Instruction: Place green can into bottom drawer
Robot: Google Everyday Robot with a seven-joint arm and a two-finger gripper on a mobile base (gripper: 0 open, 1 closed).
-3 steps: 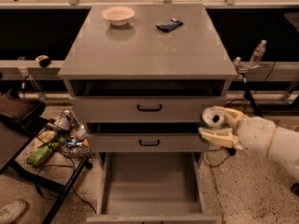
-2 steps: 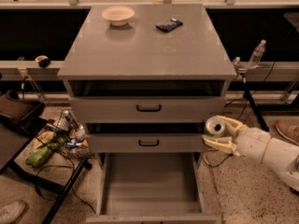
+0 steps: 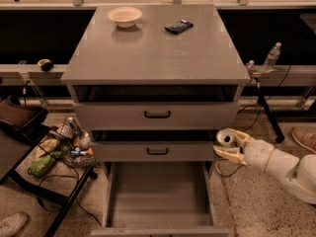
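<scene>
Pincer at right of cabinet, level with middle drawer, closed around green can. Can held sideways, silver top toward camera. Bottom drawer pulled open, down and left of can; can outside it. Cabinet surface carries pale bowl, dark flat item.

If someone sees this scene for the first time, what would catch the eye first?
The grey cabinet fills the middle of the view, and its bottom drawer is pulled wide open toward the camera. Low at the cabinet's right side, the gripper holds the green can, with the can's silver top facing the camera. At the back of the cabinet top stands a pale bowl.
</scene>
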